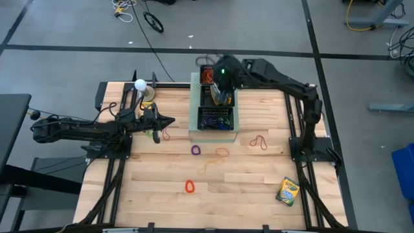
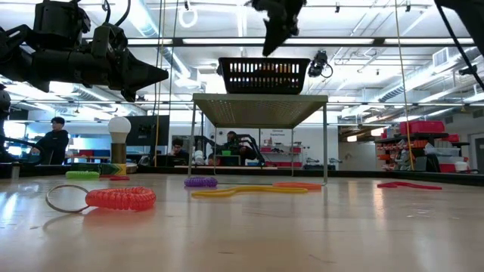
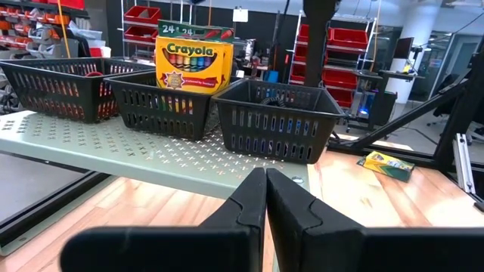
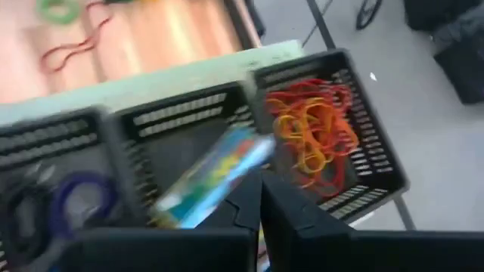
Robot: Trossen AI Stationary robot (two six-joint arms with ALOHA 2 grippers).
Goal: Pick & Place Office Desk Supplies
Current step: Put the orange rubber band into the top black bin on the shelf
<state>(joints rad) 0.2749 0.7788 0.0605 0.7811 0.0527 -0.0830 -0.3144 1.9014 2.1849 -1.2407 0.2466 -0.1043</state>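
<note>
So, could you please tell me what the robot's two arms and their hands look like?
Both arms are dark, jointed links. The left hand tapers to a wedge-shaped point; black cables run along its arm. The right hand has flat matte-black fingers, with a small green light glowing near the wrist.

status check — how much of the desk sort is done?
Partly. Done: rubber bands fill one end mesh tray; a crayon box stands in the middle tray. In hand: nothing; right gripper hovers over trays. Left: second crayon box and loose bands on the table.
</note>
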